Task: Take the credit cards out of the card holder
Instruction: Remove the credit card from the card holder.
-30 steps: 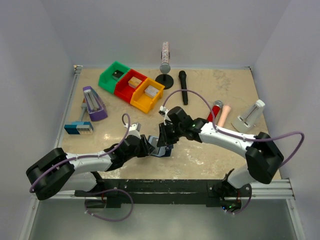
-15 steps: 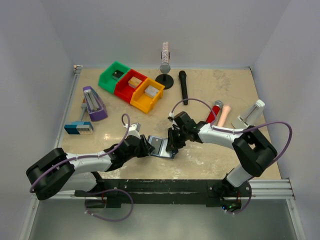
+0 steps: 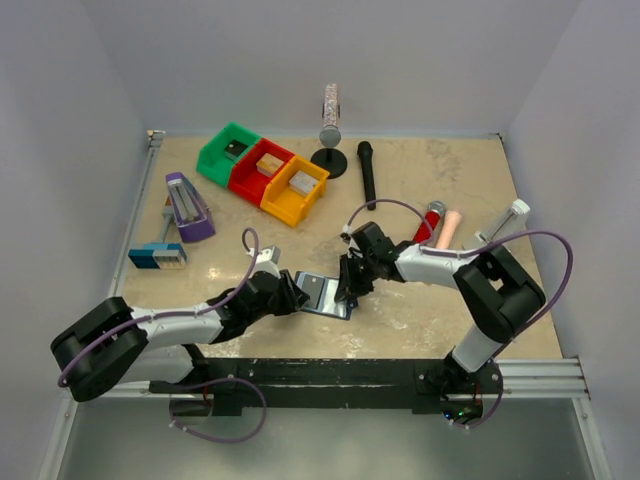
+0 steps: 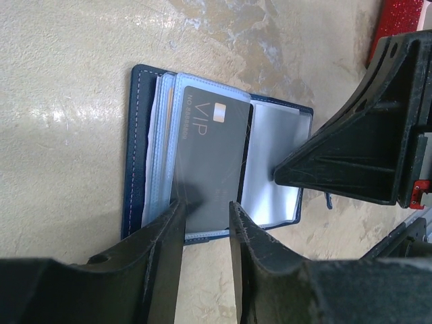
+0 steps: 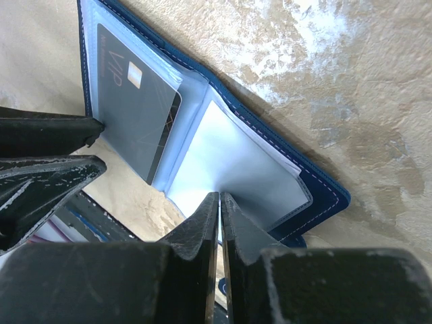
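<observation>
Overhead camera surveys the whole table (image 3: 440, 180) from behind; wrist cameras, facing each other, close on the shared card holder (image 4: 266, 142).

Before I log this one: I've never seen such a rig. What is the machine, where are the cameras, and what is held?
Two robot arms are bolted to a table. One picture looks down from above; the others come from wrist cameras. An open card holder lies between them, a dark card in its clear sleeve. The left claw stands open over that card's edge; the right claw is almost shut at a sleeve's edge. Coloured bins and a microphone lie behind.
</observation>
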Controlling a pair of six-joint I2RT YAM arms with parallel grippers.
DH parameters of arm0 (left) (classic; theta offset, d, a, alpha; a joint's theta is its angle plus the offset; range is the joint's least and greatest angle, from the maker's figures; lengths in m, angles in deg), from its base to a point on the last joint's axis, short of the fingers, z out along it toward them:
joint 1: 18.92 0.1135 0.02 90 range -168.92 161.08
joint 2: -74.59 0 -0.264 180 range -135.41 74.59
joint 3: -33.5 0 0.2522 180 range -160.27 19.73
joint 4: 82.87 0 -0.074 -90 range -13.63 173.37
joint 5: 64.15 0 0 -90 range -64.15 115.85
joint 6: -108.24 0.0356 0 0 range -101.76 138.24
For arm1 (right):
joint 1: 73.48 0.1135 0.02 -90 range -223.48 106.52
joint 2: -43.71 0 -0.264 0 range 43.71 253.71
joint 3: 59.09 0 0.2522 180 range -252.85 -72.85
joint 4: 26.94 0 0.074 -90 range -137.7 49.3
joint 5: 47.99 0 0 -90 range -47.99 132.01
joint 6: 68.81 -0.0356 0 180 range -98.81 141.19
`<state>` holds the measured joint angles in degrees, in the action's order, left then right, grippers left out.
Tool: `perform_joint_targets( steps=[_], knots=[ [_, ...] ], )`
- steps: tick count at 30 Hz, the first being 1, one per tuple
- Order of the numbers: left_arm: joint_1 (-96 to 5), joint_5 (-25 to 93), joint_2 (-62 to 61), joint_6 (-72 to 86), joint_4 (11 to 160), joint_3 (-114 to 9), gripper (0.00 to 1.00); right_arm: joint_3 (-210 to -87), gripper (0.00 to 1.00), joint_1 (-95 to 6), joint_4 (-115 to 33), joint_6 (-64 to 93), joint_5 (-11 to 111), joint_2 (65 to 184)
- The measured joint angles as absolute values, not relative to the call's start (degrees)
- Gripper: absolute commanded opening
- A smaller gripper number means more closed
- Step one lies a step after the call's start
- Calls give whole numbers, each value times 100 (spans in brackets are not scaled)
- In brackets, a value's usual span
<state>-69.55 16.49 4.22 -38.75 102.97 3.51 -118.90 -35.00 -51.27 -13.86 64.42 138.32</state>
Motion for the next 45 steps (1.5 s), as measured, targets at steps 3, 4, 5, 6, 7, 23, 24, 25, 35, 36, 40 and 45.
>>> perform_joint_targets(
  steps=[3, 4, 5, 6, 7, 23, 24, 25, 35, 36, 40, 45],
  knots=[
    [-6955, 1651, 499, -3875, 10213, 353, 41, -11938, 10, -3531, -5131, -1348, 6503, 13896],
    [-6955, 1651, 529, -3873, 10181, 353, 43, -11962, 10, -3542, -5134, -1331, 6527, 13922],
    [-6955, 1651, 577, -3871, 10135, 355, 44, -11984, 10, -3555, -5136, -1322, 6543, 13946],
    [-6955, 1649, 634, -3864, 10082, 357, 46, -12001, 10, -3568, -5136, -1307, 6558, 13968],
    [-6955, 1647, 700, -3860, 10017, 359, 48, -12021, 10, -3583, -5142, -1289, 6565, 13985],
    [-6955, 1494, 999, -3810, 9497, 357, 50, -12375, 11, -3893, -5527, -861, 6200, 14016],
    [-6955, 1494, 984, -3805, 9483, 355, 50, -12375, 11, -3893, -5538, -859, 6200, 14016],
    [-6955, 1494, 975, -3792, 9470, 355, 50, -12375, 11, -3893, -5547, -854, 6202, 14016],
    [-6929, 1522, 435, -3591, 9586, -17, 45, -12086, 11, -3893, -5278, -946, 6256, 13880],
    [-6920, 1535, 326, -3574, 9617, -43, 45, -12034, 11, -3893, -5236, -966, 6265, 13845],
    [-6879, 1557, 81, -3556, 9746, -76, 45, -11852, 11, -3893, -5134, -1014, 6280, 13705],
    [-6831, 1561, -54, -3515, 9840, -146, 43, -11662, 11, -3893, -5116, -1073, 6304, 13539]
  ],
)
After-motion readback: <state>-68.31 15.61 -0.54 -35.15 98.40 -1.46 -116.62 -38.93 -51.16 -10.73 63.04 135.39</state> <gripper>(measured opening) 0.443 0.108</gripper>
